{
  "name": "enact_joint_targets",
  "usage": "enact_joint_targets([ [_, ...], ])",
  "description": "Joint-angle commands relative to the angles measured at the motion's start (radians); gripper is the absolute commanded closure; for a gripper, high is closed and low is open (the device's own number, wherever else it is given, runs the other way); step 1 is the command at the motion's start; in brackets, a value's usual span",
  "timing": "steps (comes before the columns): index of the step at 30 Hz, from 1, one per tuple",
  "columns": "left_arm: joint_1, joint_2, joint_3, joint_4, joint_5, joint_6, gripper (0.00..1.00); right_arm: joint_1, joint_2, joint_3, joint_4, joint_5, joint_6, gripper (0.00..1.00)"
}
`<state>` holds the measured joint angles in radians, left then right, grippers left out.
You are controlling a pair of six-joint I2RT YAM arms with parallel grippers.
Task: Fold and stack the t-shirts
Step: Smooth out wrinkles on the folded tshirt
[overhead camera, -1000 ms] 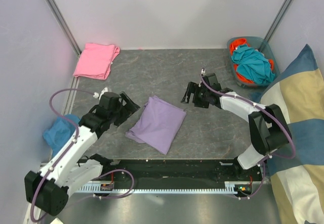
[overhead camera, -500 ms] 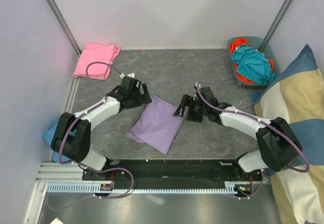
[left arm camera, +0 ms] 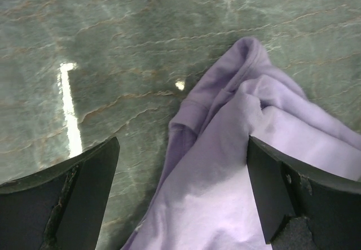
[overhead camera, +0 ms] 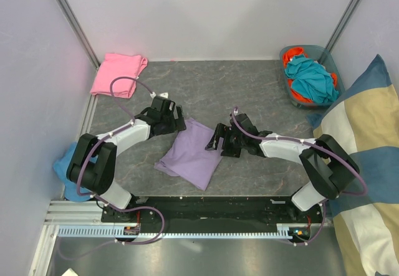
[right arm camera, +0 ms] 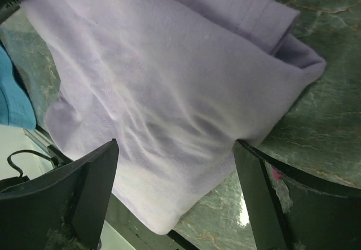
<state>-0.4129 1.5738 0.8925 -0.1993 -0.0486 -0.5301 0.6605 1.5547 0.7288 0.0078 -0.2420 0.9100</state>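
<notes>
Both arms have swung in to the light purple t-shirt (overhead camera: 193, 154), which lies partly folded in the middle of the table (overhead camera: 187, 89). The left gripper (overhead camera: 175, 118) now sits at the shirt's far left corner, and the right gripper (overhead camera: 218, 140) is at its right edge. Both claws are spread wide and hold nothing, with purple cloth showing between the fingers. The pink t-shirt (overhead camera: 117, 73) lies folded in the far left corner, well apart.

I think they are getting ready to grab the purple shirt, for one more fold or to carry it to the pink one. Next, both claws should go down and pinch the cloth together, catching every layer.
</notes>
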Motion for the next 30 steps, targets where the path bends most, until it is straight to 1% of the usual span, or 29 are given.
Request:
enact_joint_targets([
  [1,0.0,-0.076,0.04,-0.069,-0.082,0.067,0.0,0.024,0.03,0.014,-0.04,0.087,0.003,0.07],
  [5,0.016,-0.112,0.06,-0.084,-0.086,0.078,0.0,0.044,0.001,0.024,-0.118,0.151,-0.029,0.07],
  [8,0.031,-0.104,0.066,-0.083,-0.068,0.07,0.0,0.047,-0.018,0.029,-0.192,0.176,-0.046,0.07],
  [10,0.031,-0.095,0.069,-0.084,-0.057,0.068,0.0,0.05,-0.039,0.021,-0.207,0.182,-0.048,0.07],
  [17,0.033,-0.051,0.04,-0.071,-0.036,0.041,0.0,0.056,-0.185,0.0,-0.31,0.231,-0.053,0.06],
  [19,0.033,-0.047,0.036,-0.068,-0.031,0.036,0.0,0.056,-0.183,-0.017,-0.307,0.231,-0.046,0.05],
  [22,0.033,-0.043,0.037,-0.068,-0.033,0.033,0.0,0.057,-0.154,-0.055,-0.25,0.21,-0.033,0.05],
  [26,0.033,-0.052,0.034,-0.069,-0.034,0.033,0.0,0.057,-0.11,-0.092,-0.122,0.172,-0.003,0.05],
  [30,0.034,-0.066,0.029,-0.081,-0.034,0.03,0.0,0.059,-0.036,-0.092,-0.049,0.147,0.023,0.05],
])
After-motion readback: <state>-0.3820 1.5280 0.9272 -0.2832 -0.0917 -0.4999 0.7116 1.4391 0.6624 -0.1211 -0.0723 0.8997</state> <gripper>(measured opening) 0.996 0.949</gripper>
